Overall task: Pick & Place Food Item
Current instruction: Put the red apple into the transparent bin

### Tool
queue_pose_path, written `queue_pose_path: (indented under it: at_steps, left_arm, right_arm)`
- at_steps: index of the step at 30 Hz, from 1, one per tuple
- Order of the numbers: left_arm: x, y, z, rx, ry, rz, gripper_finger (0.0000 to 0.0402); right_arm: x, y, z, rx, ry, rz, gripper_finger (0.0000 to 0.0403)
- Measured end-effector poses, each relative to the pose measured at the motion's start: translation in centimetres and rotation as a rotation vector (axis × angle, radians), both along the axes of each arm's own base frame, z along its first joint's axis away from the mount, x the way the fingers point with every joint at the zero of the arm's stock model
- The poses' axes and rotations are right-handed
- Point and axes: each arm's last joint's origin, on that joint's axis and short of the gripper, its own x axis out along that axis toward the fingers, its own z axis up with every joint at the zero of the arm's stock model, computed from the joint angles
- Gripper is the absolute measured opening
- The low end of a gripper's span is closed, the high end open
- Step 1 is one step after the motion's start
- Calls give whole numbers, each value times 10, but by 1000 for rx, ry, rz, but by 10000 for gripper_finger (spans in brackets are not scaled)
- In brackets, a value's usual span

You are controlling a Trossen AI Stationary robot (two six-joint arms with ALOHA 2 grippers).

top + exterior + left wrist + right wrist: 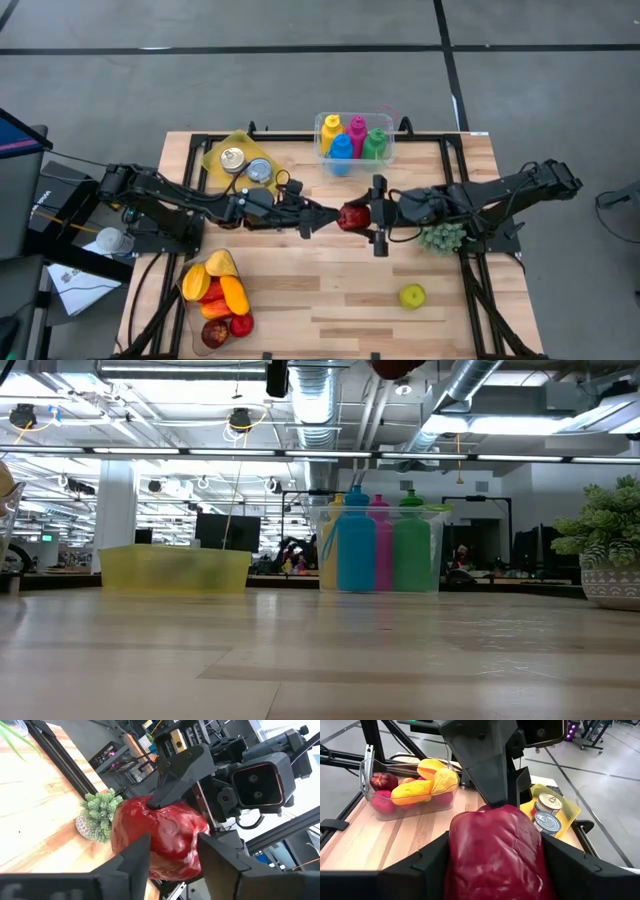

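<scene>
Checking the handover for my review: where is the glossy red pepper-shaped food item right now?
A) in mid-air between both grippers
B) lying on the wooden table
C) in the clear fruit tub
A: the glossy red pepper-shaped food item sits between the left gripper and right gripper, above the wooden table.

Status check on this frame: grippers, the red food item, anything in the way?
Left gripper and right gripper both on the red pepper, mid-air above table centre, handover under way. Nothing between them; bottle bin sits clear behind.

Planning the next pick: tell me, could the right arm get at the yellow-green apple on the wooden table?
Probably not yet: the right gripper is busy around the glossy red pepper. Otherwise the yellow-green apple lies unobstructed.
</scene>
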Motion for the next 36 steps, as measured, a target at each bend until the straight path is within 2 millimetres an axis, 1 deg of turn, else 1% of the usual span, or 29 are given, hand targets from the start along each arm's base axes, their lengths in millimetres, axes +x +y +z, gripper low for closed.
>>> queue_pose_path:
  at_steps: [2, 5, 7, 11, 13, 15, 18, 20, 24, 28, 36]
  left_arm:
    - [0, 0, 0, 12, 1, -1, 165]
    - [-1, -2, 1, 112, 2, -49, 206]
    - [-1, -3, 3, 170, -10, -106, 238]
    - [-1, -6, 5, 267, -24, -196, 295]
    - [-1, -9, 0, 338, 0, -214, 314]
    - [-1, -11, 1, 414, -3, -210, 327]
    - [-2, -12, 0, 551, 33, -155, 335]
    - [-3, -13, -2, 650, 68, -90, 334]
    - [-4, -12, -1, 793, 122, 43, 329]
    - [-3, -9, 5, 797, 73, 90, 326]
    - [-3, -6, 11, 780, 15, 114, 335]
  right_arm:
    - [0, 0, 0, 11, -1, -6, 252]
    - [0, 1, 1, 26, -18, -6, 252]
    - [-2, 4, 5, 30, -40, 9, 252]
    - [-10, 3, 26, 48, -120, 10, 255]
    - [-16, 0, 38, 59, -167, -7, 256]
    - [-22, -3, 45, 83, -195, -19, 257]
    - [-30, -5, 52, 149, -234, -18, 257]
    - [-35, -6, 59, 206, -281, -22, 258]
    - [-38, -7, 64, 255, -318, -36, 259]
    - [-38, -6, 63, 259, -315, -25, 259]
    - [-19, -1, 52, 224, -288, -21, 260]
